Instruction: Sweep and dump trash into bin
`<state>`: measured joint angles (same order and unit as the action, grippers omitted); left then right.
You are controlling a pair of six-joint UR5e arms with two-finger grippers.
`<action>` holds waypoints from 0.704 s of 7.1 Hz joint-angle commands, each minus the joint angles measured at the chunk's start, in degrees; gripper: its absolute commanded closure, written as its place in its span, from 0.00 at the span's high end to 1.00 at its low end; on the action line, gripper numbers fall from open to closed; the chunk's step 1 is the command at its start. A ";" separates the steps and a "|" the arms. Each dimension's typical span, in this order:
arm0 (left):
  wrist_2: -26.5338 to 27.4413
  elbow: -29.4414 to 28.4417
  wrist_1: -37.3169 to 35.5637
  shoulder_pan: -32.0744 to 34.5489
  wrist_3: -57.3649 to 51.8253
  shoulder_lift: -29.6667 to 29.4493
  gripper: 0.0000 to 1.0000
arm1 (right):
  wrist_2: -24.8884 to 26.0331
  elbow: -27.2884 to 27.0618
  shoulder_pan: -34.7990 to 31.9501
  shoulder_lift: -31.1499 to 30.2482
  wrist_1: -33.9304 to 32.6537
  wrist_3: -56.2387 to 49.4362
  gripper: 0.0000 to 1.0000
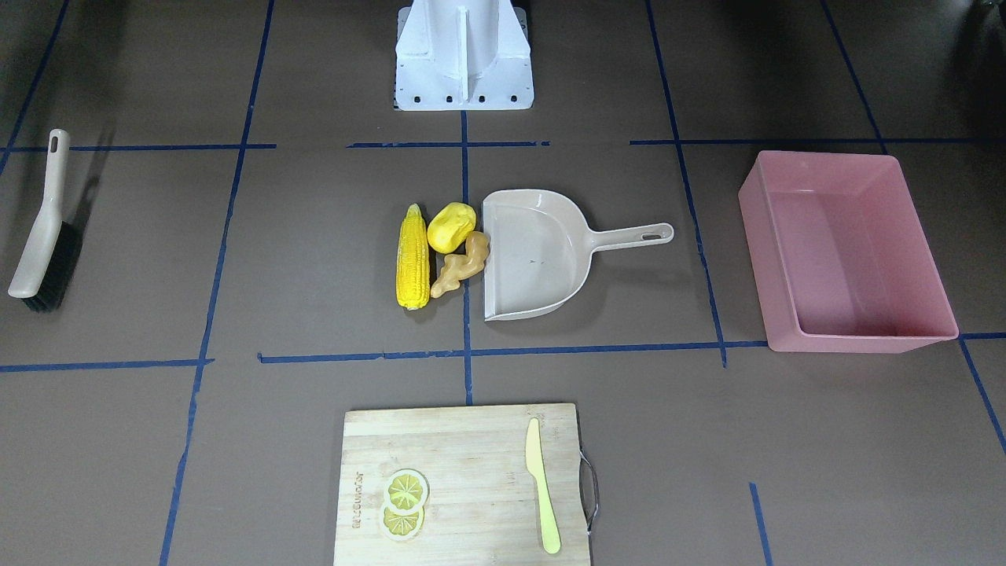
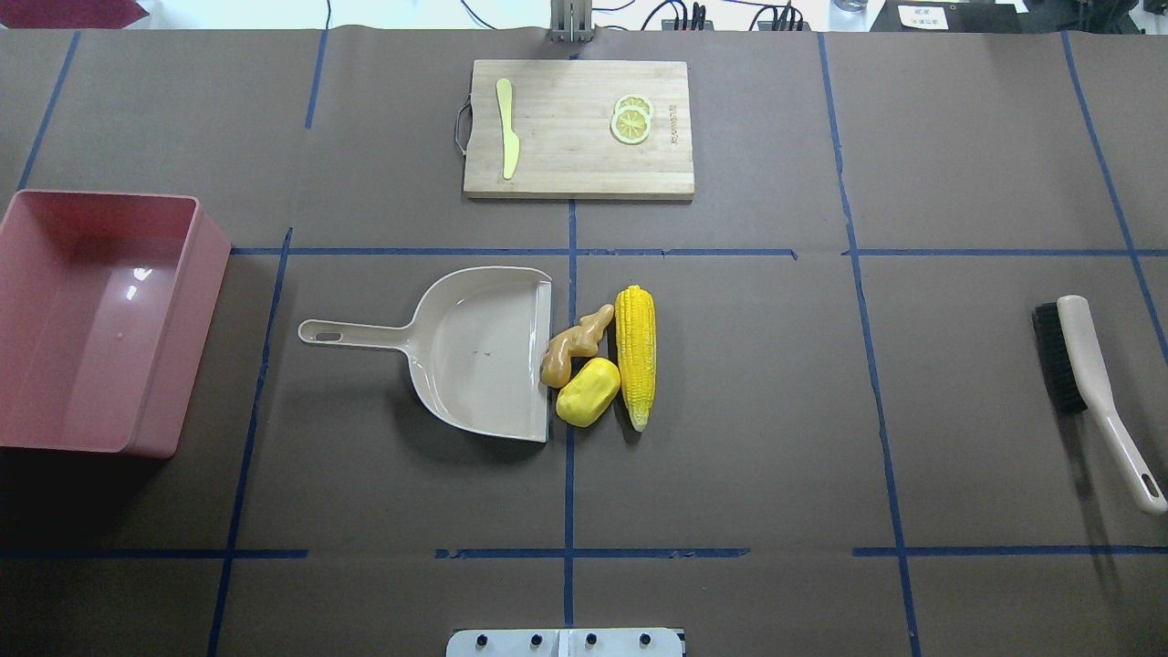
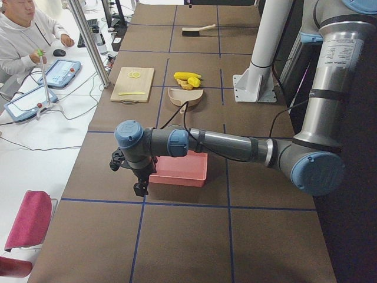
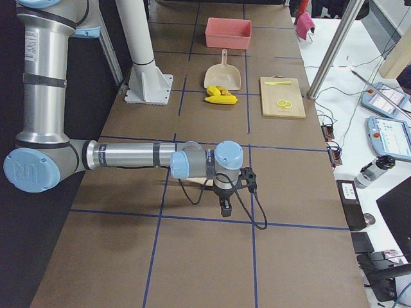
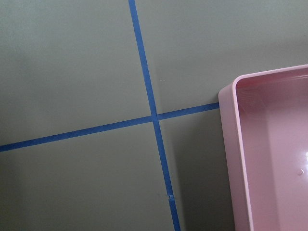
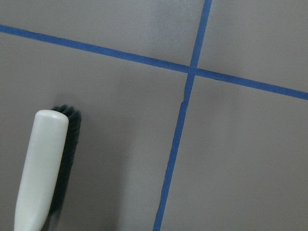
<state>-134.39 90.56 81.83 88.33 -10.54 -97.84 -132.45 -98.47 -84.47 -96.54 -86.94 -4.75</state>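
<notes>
Ridged yellow corn cob (image 2: 635,354) lay parallel to the smooth beige dustpan (image 2: 474,351) lip, tapered tip toward the robot. Whether the left gripper (image 3: 140,187) or right gripper (image 4: 225,208) was clenched could not be told.

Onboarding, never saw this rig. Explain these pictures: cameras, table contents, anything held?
Two robot arms at a table. Two cameras look down on it, from behind and from in front of the robot; two watch from the table's ends; one rides each wrist. Mid-table a corn cob, a potato-like piece and a ginger root lie at the mouth of a beige dustpan. The pink bin sits on the robot's left, a brush on its right. A cutting board carries lemon slices and a knife. The left gripper hangs near the bin, the right gripper near the brush; nothing looks held. Open or shut: cannot tell.
</notes>
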 commanded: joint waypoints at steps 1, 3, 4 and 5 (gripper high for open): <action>0.35 0.32 2.26 -0.09 -0.18 0.98 1.00 | 0.00 -0.23 0.01 0.13 0.02 0.01 1.00; 0.35 0.32 2.38 -0.09 -0.36 1.34 1.00 | 0.00 -0.14 0.01 0.13 0.11 -0.08 1.00; 1.05 0.41 2.46 -0.18 -0.01 1.34 1.00 | -0.09 -0.49 -0.08 0.04 0.11 -0.08 1.00; 0.71 1.28 2.63 -0.18 0.08 1.51 1.00 | -0.09 -0.75 -0.08 -0.05 0.11 -0.08 1.00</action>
<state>-133.65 91.17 84.30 88.18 -10.63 -96.48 -132.51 -98.92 -84.51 -96.50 -86.84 -4.83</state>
